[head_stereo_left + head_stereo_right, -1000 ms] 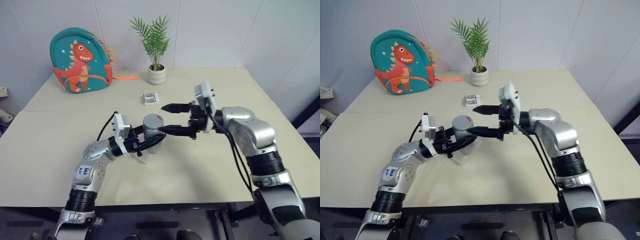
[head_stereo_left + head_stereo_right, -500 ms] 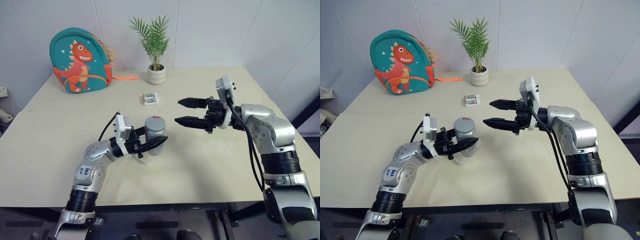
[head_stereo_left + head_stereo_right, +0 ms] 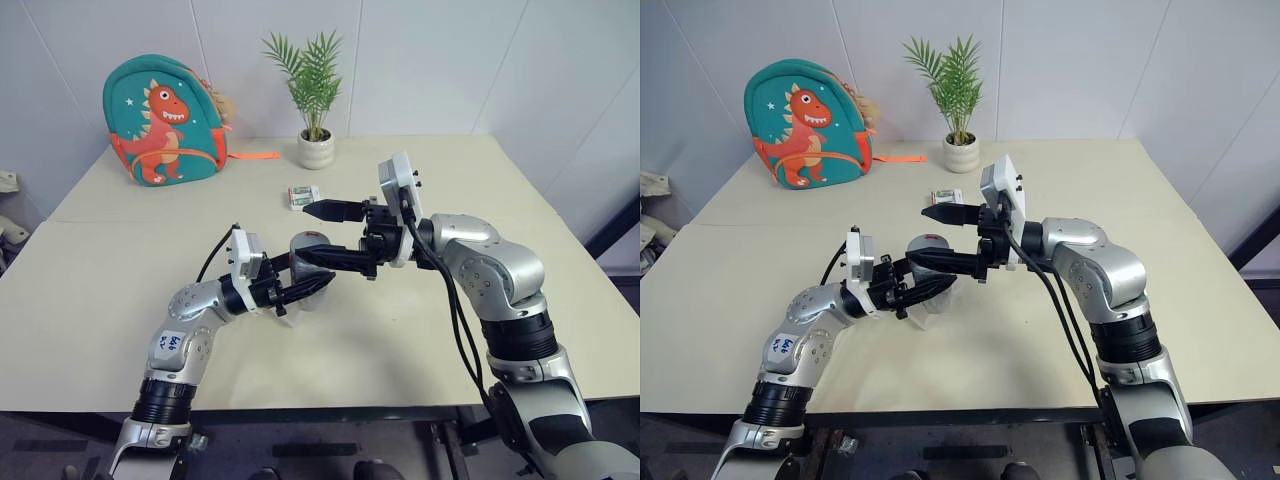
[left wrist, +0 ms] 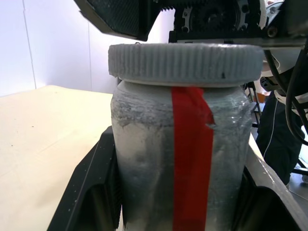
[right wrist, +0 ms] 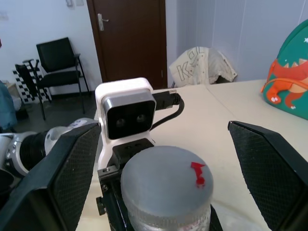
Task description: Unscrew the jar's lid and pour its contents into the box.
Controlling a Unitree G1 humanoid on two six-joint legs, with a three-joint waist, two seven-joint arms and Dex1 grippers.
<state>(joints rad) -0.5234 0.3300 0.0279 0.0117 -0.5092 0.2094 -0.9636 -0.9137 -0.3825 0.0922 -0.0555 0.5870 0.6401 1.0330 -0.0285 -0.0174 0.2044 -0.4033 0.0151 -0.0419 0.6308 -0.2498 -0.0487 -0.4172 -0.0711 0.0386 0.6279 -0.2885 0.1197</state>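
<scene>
Beige tabletop (image 3: 100,300) against white wall | left hand (image 3: 300,287) clamped on jar (image 4: 183,159), upright, just above the tabletop near its middle | lid (image 5: 166,180) on jar, red mark on top | right hand (image 3: 313,232) spread wide, one finger on each side of lid, not touching | backpack (image 3: 160,120) and plant (image 3: 314,90) at far edge

The jar (image 4: 144,159) looks like cloudy, frosted grey plastic, faintly scuffed, with a strip of glossy red tape (image 4: 191,159) down its side. The lid (image 4: 185,62) is matt grey plastic, finely ribbed round its edge and smooth on top. The fingers (image 5: 269,168) flanking it at 3 and 9 o'clock are black with a knurled, grippy face. The table (image 3: 120,330) is smooth, matt beige.
</scene>
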